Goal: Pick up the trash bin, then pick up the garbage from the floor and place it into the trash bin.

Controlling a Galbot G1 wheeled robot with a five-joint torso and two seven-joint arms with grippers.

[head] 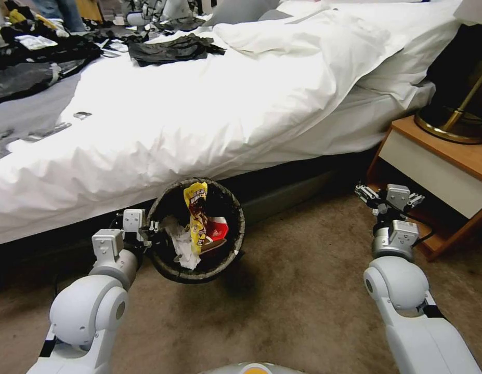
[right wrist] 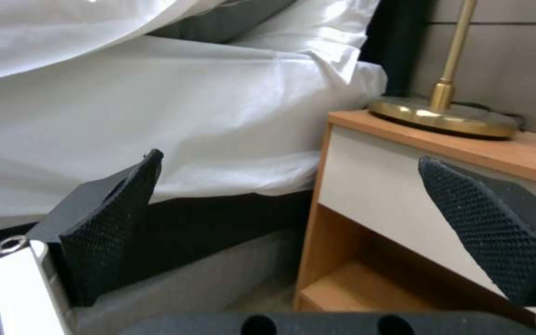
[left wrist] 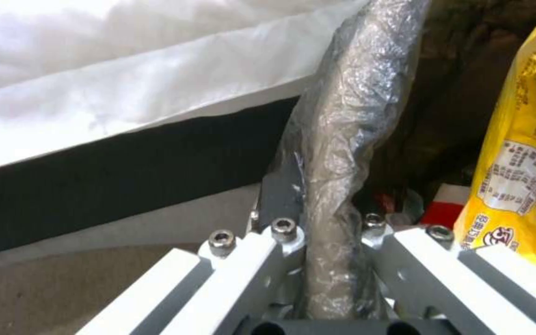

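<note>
Holding the small round bin lined with a dark bag folded over its rim [head: 197, 270] clear of the beige carpet floor [head: 303, 301], I have my left fingers [head: 151, 227] clamped on the bagged rim [left wrist: 342, 153], one either side of it, just in front of the white-sheeted bed [head: 225, 104]. Inside already lie a yellow snack wrapper [head: 197, 215], a red-and-white crushed cup [head: 218, 230] and crumpled white tissue [head: 182, 246]. My right fingers [right wrist: 318, 232] are spread wide and empty, hovering low near the wooden bedside cabinet [head: 448, 171] with its brass lamp base [head: 448, 124]. I judge the collecting step well along; no litter lies on the carpet I can see, so the next move calls for searching elsewhere while keeping the bin level.
</note>
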